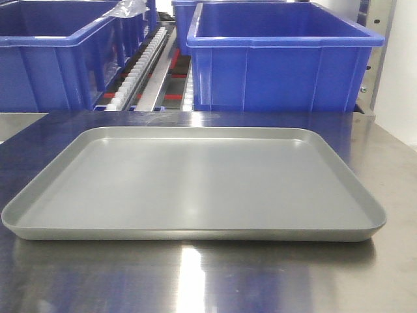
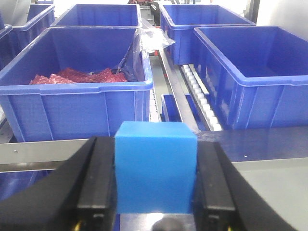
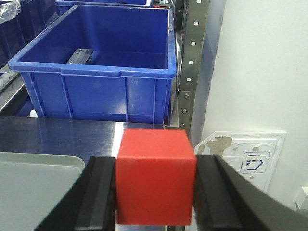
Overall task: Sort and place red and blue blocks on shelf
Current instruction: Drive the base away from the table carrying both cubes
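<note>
Blue block [image 2: 155, 166] is pinched tight in my left gripper [image 2: 155, 180] off the tray's [image 2: 276, 192] left edge, red block [image 3: 155, 175] likewise in my right gripper [image 3: 155, 192] off its right edge, both short of the shelf [image 2: 43, 153], so I judge the carry is in hand and the next move calls for backing off and turning left, away from the tray, with both blocks held.

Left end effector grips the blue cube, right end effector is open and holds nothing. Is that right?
No. The left end effector does grip the blue cube, but the right end effector is not open: the right wrist view shows it shut on the red cube.
</note>
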Available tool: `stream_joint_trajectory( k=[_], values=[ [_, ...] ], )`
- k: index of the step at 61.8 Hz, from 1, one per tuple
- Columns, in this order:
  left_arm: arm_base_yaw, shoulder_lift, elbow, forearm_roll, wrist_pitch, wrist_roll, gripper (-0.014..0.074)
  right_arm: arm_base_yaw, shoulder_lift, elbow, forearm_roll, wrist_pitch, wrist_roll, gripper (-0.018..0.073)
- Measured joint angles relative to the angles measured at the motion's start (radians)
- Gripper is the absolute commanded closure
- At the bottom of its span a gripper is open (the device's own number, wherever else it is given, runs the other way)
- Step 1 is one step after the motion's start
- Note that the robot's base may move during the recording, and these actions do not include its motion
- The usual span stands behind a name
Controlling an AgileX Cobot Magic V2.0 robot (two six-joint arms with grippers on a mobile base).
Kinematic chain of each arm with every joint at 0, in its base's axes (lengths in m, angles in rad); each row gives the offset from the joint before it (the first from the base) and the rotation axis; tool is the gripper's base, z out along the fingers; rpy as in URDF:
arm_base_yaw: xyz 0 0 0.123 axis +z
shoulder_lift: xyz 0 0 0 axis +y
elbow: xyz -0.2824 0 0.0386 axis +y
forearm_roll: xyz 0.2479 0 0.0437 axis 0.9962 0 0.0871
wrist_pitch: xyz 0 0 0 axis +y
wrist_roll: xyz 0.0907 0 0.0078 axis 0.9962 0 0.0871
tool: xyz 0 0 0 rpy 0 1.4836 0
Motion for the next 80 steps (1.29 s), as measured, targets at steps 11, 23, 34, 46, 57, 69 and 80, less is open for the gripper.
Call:
stream_joint_trajectory(
  k=[11,23,34,46,57,69,80],
  values=[
    [0.000,0.000,0.000,0.000,0.000,0.000,0.0471,0.000,0.000,0.000,0.000,0.000,0.000,0.0511],
    [0.000,0.000,0.000,0.000,0.000,0.000,0.0471,0.000,0.000,0.000,0.000,0.000,0.000,0.0511],
    [0.000,0.000,0.000,0.000,0.000,0.000,0.0471,0.000,0.000,0.000,0.000,0.000,0.000,0.0511],
    [0.000,0.000,0.000,0.000,0.000,0.000,0.0471,0.000,0.000,0.000,0.000,0.000,0.000,0.0511],
    [0.000,0.000,0.000,0.000,0.001,0.000,0.0471,0.000,0.000,0.000,0.000,0.000,0.000,0.0511],
    [0.000,-0.001,0.000,0.000,0.001,0.000,0.0471,0.000,0.000,0.000,0.000,0.000,0.000,0.0511],
    [0.000,-0.001,0.000,0.000,0.001,0.000,0.0471,0.000,0.000,0.000,0.000,0.000,0.000,0.0511]
  ],
)
